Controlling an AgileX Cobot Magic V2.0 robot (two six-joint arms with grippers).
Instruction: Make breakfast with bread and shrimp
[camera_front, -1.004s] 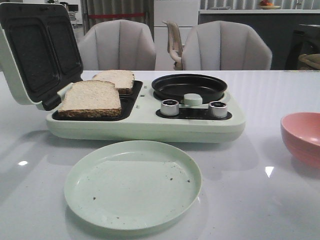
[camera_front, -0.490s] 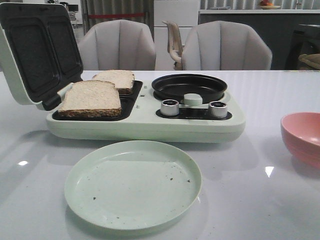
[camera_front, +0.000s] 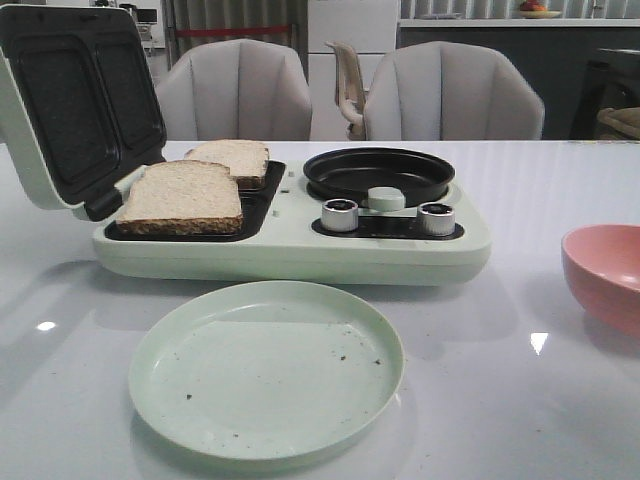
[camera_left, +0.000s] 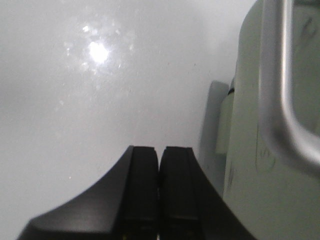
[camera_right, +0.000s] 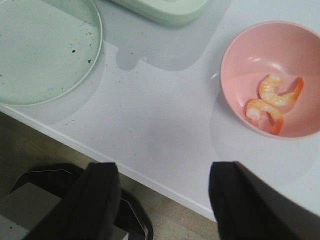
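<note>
The left hand has its two black fingers pressed together with nothing between them, hanging above the bare white surface just beside the pale green shell of the breakfast maker, whose metal handle curves past it. The right hand is spread wide and empty, its fingers over the near edge of the surface. Beyond them, the pink bowl holds two curled shrimp, lying against each other on the bowl's floor.

In the front view neither hand appears. The bowl sits at the far right edge of the picture, well apart from the green plate, which lies near the front with dark crumbs on it. Behind the plate stands the breakfast maker, its lid raised at the left. Two slices of bread rest in its left tray, one in front, one behind. On its right side are a round black pan and two knobs.
</note>
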